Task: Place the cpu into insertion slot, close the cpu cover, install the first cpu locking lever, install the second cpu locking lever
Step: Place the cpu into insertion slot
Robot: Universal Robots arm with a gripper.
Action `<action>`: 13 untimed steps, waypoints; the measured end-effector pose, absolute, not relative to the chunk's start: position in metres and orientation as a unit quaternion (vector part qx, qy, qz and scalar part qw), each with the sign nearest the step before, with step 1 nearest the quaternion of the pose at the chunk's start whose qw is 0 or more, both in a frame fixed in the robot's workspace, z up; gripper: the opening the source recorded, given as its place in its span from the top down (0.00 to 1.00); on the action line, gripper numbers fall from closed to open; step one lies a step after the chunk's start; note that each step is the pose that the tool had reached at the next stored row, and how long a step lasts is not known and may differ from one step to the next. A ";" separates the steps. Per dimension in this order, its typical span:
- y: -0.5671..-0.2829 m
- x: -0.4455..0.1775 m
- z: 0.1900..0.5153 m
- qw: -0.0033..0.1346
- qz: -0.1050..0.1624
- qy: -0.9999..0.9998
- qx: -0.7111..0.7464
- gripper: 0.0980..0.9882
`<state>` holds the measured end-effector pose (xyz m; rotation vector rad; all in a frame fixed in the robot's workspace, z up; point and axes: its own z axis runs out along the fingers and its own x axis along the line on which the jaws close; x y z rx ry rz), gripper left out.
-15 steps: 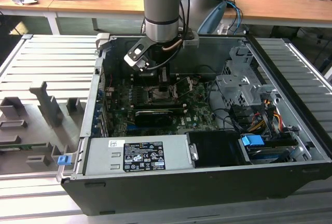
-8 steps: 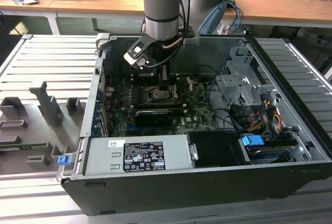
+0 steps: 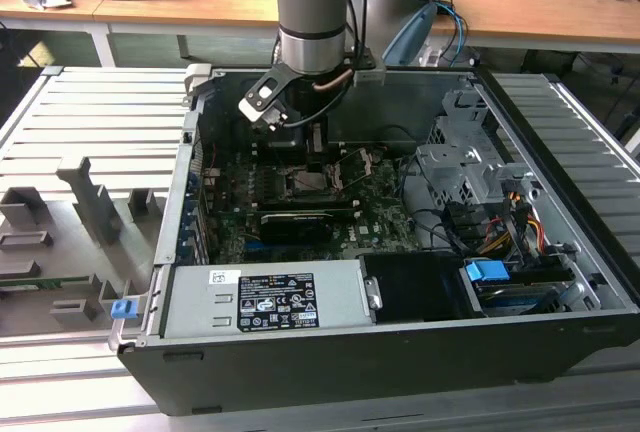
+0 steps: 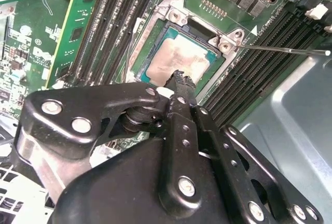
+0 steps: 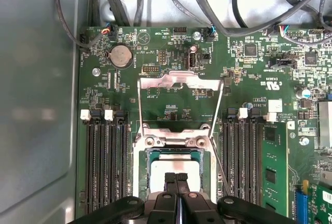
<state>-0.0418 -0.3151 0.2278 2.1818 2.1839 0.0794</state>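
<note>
The cpu (image 4: 179, 57) lies flat in the insertion slot (image 4: 136, 45), its dull silver top showing in both wrist views. My gripper (image 4: 180, 77) is shut, with nothing seen between its black fingers (image 5: 169, 182), and its tips hover over or touch the cpu's (image 5: 165, 163) near edge. The cpu cover (image 5: 179, 81) stands flipped open beyond the slot (image 5: 139, 175), hinged at the far side. A thin locking lever (image 5: 220, 164) sticks out unlatched beside the socket. In the exterior view my gripper (image 3: 308, 164) reaches down into the open case over the cpu (image 3: 308, 182).
Black memory slots (image 5: 106, 162) flank the socket on both sides. Bundled cables (image 5: 207, 6) run past the board's far edge. A grey labelled box (image 3: 265, 302), a long black card (image 3: 295, 224) and a metal drive cage (image 3: 465, 167) crowd the case.
</note>
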 end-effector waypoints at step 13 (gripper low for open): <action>-0.315 -0.042 0.241 0.027 0.026 0.707 0.706 0.99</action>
